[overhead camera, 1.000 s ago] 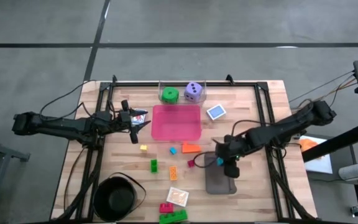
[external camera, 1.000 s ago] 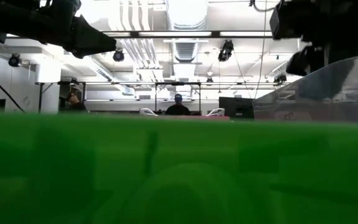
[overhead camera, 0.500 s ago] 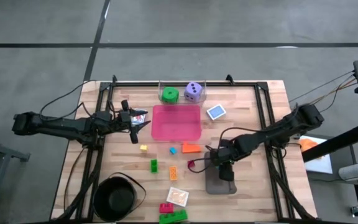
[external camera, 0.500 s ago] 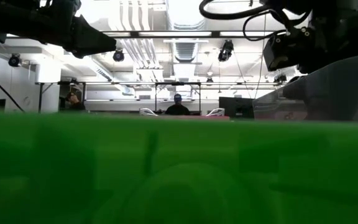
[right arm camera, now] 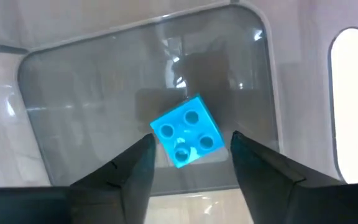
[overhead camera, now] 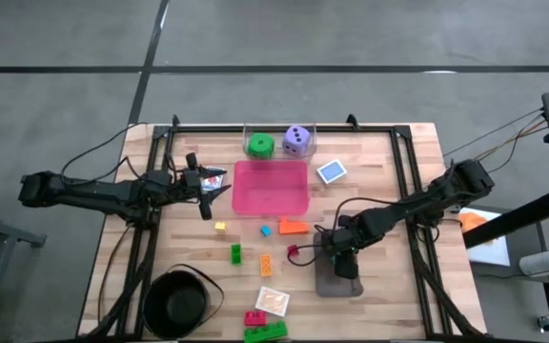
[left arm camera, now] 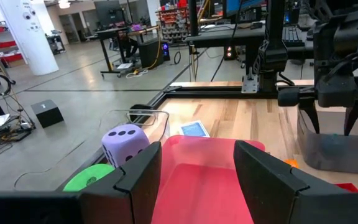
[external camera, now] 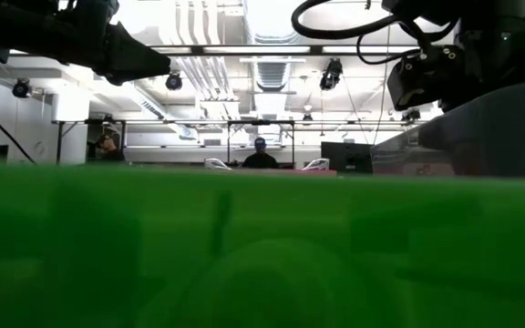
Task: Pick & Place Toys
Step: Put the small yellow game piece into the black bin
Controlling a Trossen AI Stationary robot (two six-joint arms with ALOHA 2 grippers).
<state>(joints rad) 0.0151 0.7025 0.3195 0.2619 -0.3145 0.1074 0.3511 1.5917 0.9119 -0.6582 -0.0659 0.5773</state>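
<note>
- High view: I see my right gripper [overhead camera: 343,264] right of centre, over the grey tray [overhead camera: 337,282]; my left gripper [overhead camera: 208,191] waits centre-left, beside the pink tray [overhead camera: 271,188].
- Right wrist view: my fingers stand apart, gripping nothing; the blue brick [right arm camera: 187,131] sits mid-frame in the grey tray [right arm camera: 67,112].
- Left wrist view: my left fingers [left arm camera: 138,180] are spread, empty.

A flat pink plastic tray [overhead camera: 271,188] is seen at the frame's centre, a clear plastic box [overhead camera: 278,129] just above it, a grey rectangular tray [overhead camera: 333,282] lower right, and a black round bowl [overhead camera: 180,304] at lower left.
</note>
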